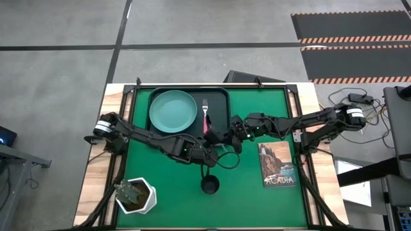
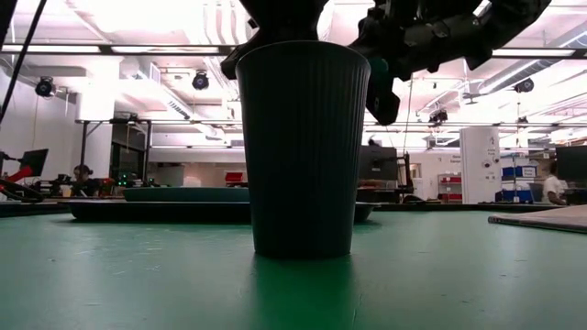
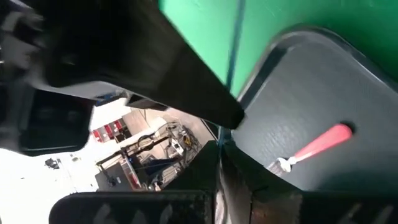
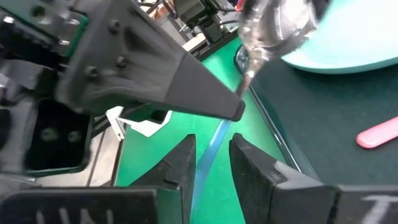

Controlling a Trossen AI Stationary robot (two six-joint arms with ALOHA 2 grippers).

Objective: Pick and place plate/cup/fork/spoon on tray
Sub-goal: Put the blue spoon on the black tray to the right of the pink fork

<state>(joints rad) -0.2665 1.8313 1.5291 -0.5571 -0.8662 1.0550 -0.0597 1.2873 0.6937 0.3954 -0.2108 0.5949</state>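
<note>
The teal plate (image 1: 173, 110) and the pink-handled fork (image 1: 205, 115) lie on the black tray (image 1: 219, 96) at the far side of the green mat. The dark cup (image 1: 209, 185) stands upright on the mat, nearer the front. Over the tray's near edge the two grippers meet. My left gripper (image 3: 227, 134) is shut on the spoon (image 4: 273, 31). My right gripper (image 4: 211, 163) is open, with its fingers on either side of the spoon's blue handle (image 4: 208, 146). My left gripper holds the spoon at its neck (image 4: 247, 84), where the blue handle meets the silver bowl. One fingertip (image 4: 236, 111) shows against the neck; the other is hidden behind the spoon. The spoon is lifted clear and slanted, its handle (image 3: 236, 37) running away over the mat.
A white plant pot (image 1: 136, 196) stands at the mat's near left corner. A book (image 1: 278, 165) lies on the mat's right side. In the low view the cup (image 2: 303, 147) stands in front of the tray (image 2: 220, 209).
</note>
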